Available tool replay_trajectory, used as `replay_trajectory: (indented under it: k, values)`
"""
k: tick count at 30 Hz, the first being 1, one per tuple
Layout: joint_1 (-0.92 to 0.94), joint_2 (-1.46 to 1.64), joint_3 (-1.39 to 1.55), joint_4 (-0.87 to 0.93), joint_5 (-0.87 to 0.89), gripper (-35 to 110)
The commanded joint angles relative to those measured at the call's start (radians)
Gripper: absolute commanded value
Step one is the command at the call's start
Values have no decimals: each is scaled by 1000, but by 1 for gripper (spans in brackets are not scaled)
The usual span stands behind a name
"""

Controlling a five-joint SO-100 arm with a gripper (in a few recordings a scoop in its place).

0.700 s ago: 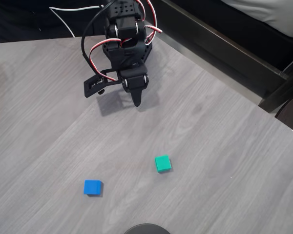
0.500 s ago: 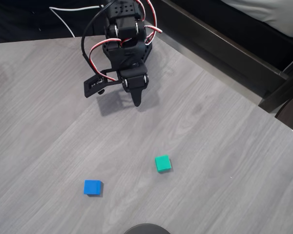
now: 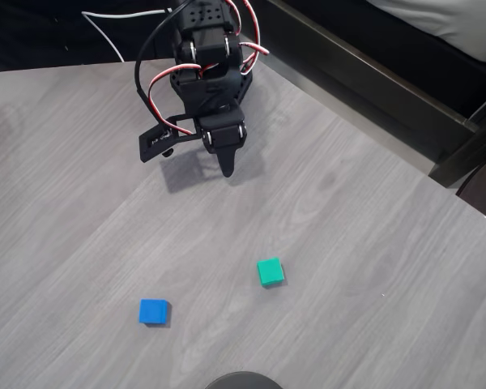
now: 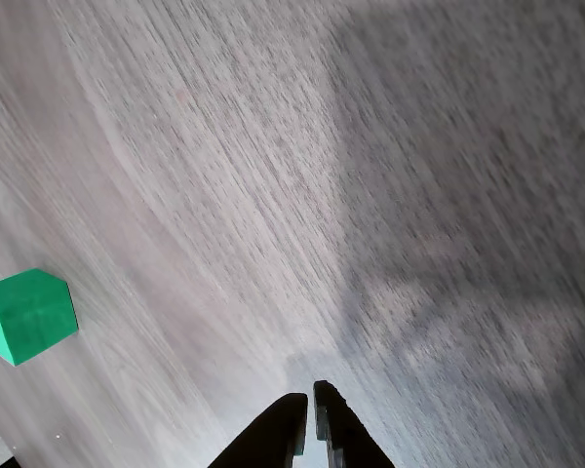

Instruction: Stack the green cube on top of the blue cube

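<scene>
Step in hand, by judgement, the approach: gripper [image 4: 310,414] with jaws nearly closed and empty, poised over the table [image 3: 373,243] well apart from green cube [image 3: 269,271] and blue cube [image 3: 154,311]; next move calls for opening and reaching to the green cube.

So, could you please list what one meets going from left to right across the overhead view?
blue cube → gripper → green cube
</scene>
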Motion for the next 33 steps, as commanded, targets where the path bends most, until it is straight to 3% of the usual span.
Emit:
replay_trajectory:
  k: [1,30,32,33]
  values:
    - [-6,28,2,14,-2,0]
    - [9,28,2,14,-8,0]
    - [15,28,2,8,-14,14]
    - [3,28,3,-21,15,13]
